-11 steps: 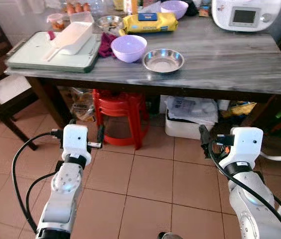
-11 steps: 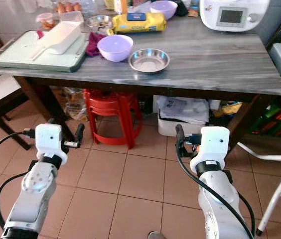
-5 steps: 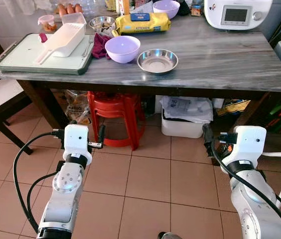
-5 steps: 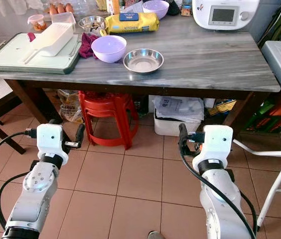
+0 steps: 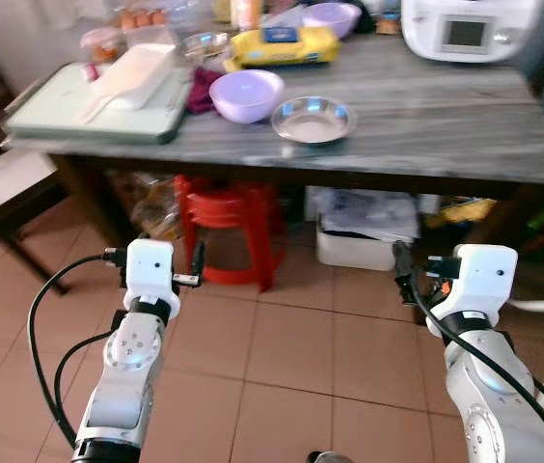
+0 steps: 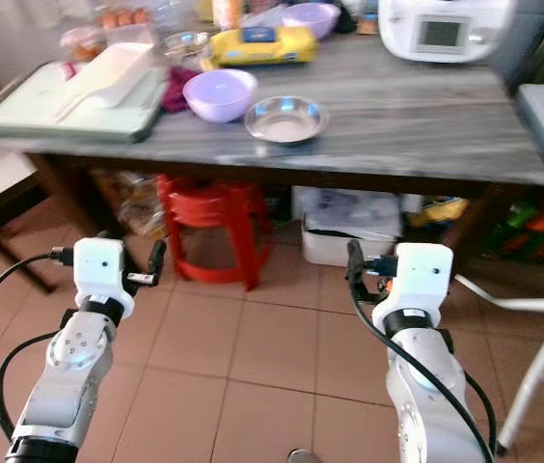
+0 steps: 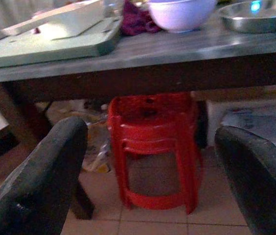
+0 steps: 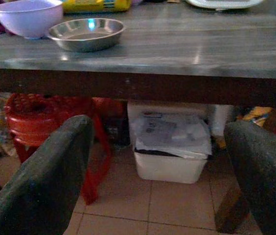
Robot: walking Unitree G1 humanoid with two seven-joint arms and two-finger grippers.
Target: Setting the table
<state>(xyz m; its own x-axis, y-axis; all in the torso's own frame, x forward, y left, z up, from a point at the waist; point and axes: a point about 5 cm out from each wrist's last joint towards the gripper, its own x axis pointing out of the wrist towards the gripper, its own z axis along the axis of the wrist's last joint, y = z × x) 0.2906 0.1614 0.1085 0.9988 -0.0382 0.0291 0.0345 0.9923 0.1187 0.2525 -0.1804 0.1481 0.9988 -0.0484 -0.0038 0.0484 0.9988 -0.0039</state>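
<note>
Bowls sit upright on the desk (image 5: 446,116): a purple bowl (image 5: 246,94) just beside a steel bowl (image 5: 312,119). We hold our left end effector (image 7: 148,176) and right end effector (image 8: 157,176) low before it, both empty with fingers spread.

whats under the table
Under the table: stacked red stools, a white bin of papers, and a bag by the left leg. Further back is in shadow.

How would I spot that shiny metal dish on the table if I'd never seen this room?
Find the long grey marble-topped table. Near its front edge, about midway along, sits a shallow round stainless-steel dish, just right of a lilac plastic bowl. It is the one bare-metal, low-sided piece at the front edge.
</note>
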